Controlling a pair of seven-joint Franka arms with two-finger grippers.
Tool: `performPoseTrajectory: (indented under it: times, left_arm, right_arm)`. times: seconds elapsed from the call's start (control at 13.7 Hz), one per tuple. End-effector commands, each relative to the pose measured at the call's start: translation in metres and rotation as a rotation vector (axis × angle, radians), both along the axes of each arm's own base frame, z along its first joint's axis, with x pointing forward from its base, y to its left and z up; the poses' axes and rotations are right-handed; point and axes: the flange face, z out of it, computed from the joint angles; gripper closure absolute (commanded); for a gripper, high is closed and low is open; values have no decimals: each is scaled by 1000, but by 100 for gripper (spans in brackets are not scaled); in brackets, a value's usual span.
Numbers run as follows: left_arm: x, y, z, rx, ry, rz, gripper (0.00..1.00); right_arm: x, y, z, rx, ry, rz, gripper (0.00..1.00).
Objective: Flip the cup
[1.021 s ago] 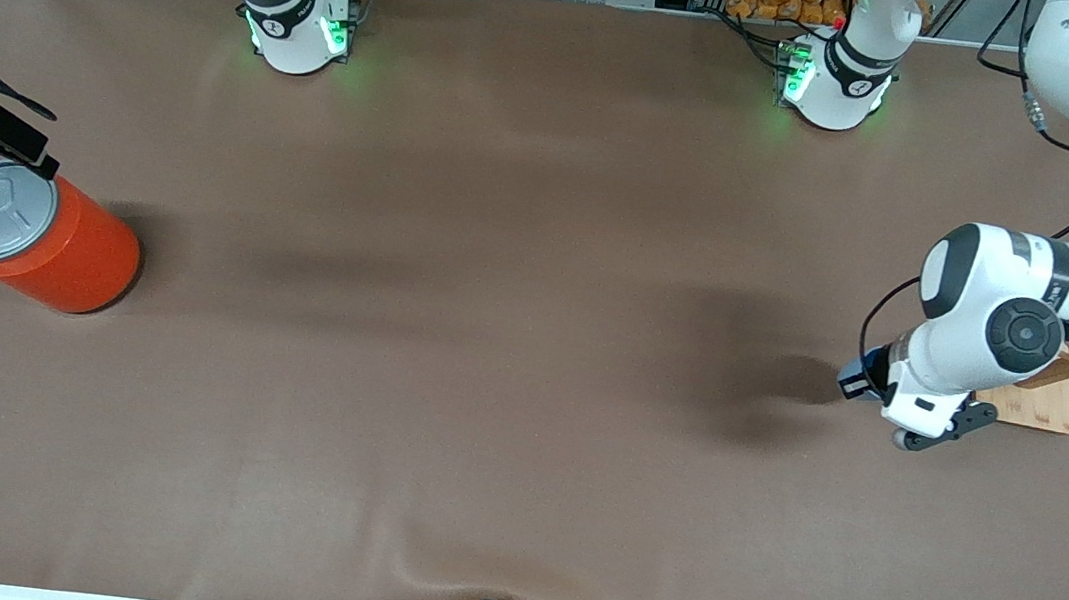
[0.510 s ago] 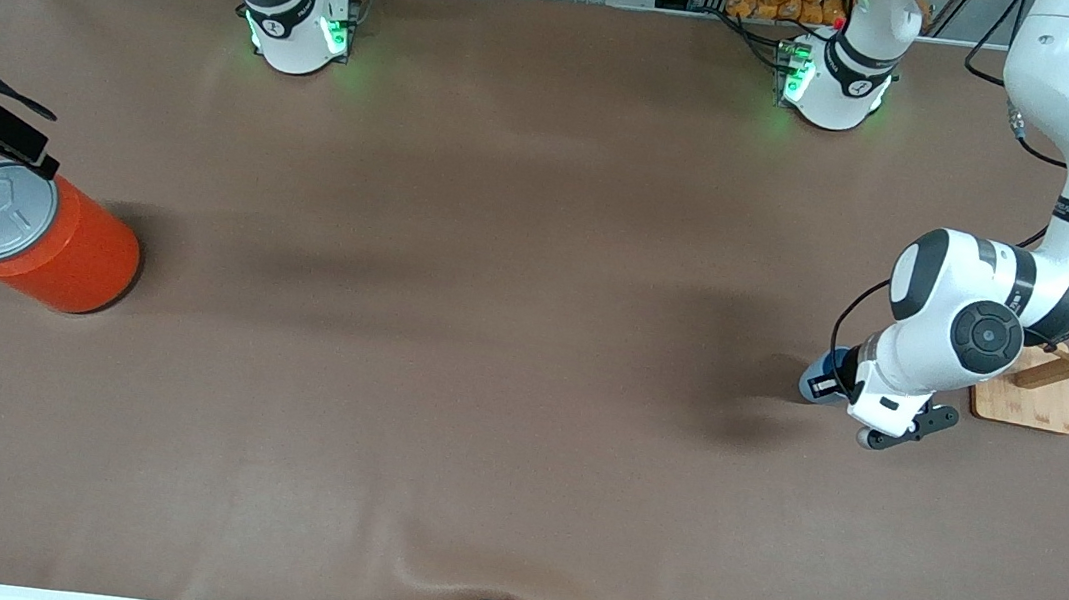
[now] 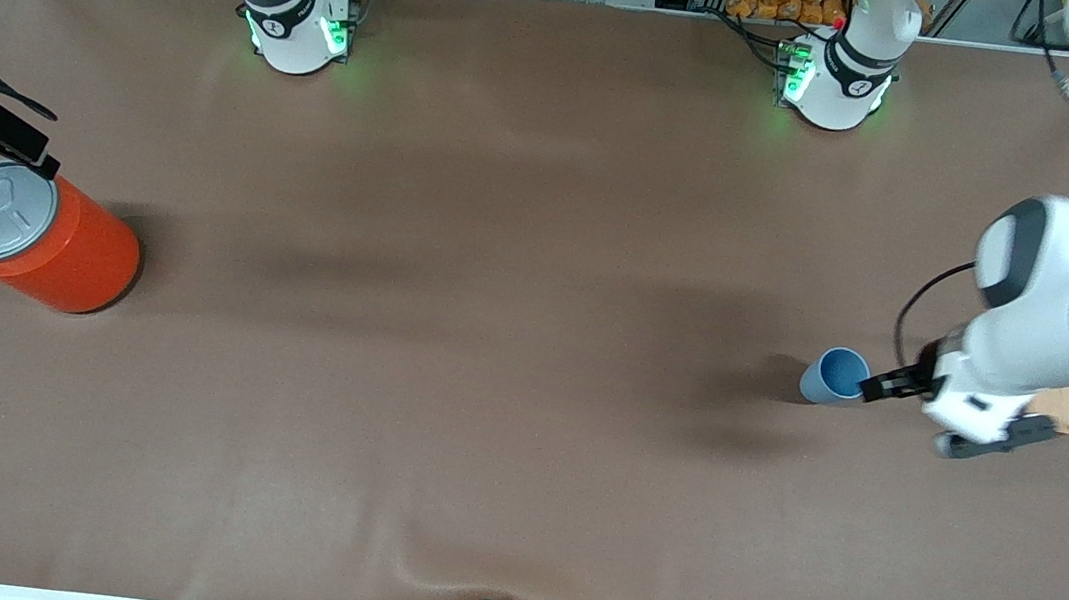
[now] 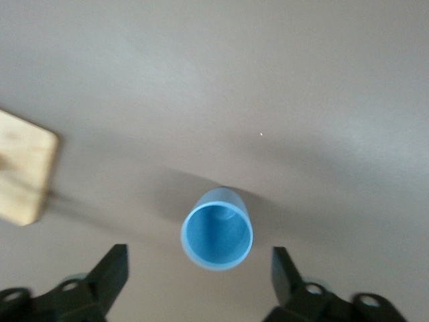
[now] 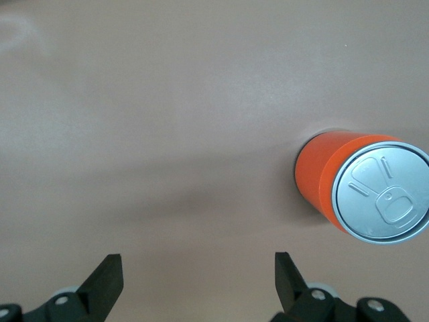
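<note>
We see the cup [image 3: 836, 376] standing upright, mouth up, on the worktop [image 3: 510, 338], beside the wooden stand base [image 3: 1055, 410] toward the left arm's end. The left tool [image 3: 887, 388] has just spread wide and drawn off the cup, which it covered a moment ago; they now sit apart. We judge the flip complete. The right tool [image 5: 194, 282], spread wide and empty, waits above the worktop beside the orange can [image 3: 39, 236].
</note>
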Motion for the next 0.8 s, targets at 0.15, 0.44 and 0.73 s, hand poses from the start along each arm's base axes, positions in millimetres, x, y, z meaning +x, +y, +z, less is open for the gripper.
performPoseTrajectory:
  times: [0.15, 0.44, 0.73]
  left_arm:
    - [-19, 24, 127, 16, -84, -56, 0]
    - [-50, 49, 167, 24, -66, -139, 0]
    - [-78, 34, 191, 22, -79, -157, 0]
  right_arm:
    - [0, -1, 3, 13, -3, -15, 0]
    - [0, -1, 4, 12, -4, -15, 0]
    - [-3, -5, 6, -12, 4, -3, 0]
